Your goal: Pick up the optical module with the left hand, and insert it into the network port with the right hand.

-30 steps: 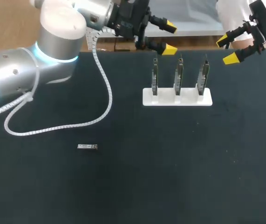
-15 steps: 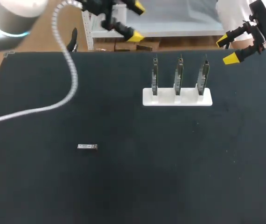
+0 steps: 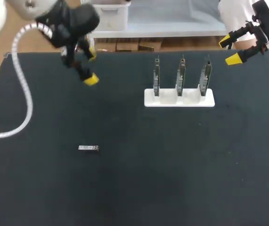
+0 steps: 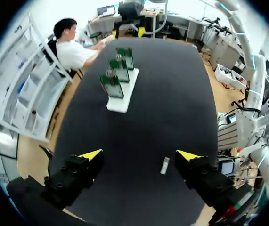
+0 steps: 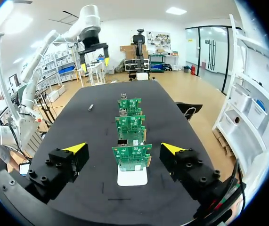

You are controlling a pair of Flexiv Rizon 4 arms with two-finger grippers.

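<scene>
1. Plainly, the optical module (image 3: pixel 88 148) lies flat and alone on the black surface (image 3: pixel 172 179), left of the middle, and neither hand touches it.
2. The left hand (image 3: pixel 91 67) hangs over the far left part of the surface, well apart from the module. Its fingers are spread wide and hold nothing. In its wrist view the module shows in the gap between the fingers, down on the surface and closer to one yellow tip.
3. A white holder (image 3: pixel 179 98) stands right of the middle, toward the far edge and well apart from the module. It carries three green boards (image 3: pixel 181 73) upright in a row.
4. A small metal network port (image 5: pixel 123 141) seems to sit at the top of a board, though it is too small to be sure.
5. The right hand (image 3: pixel 229 50) hovers by the far right edge, just past the holder, with its fingers spread and empty. In its wrist view the boards line up straight ahead of it.
</scene>
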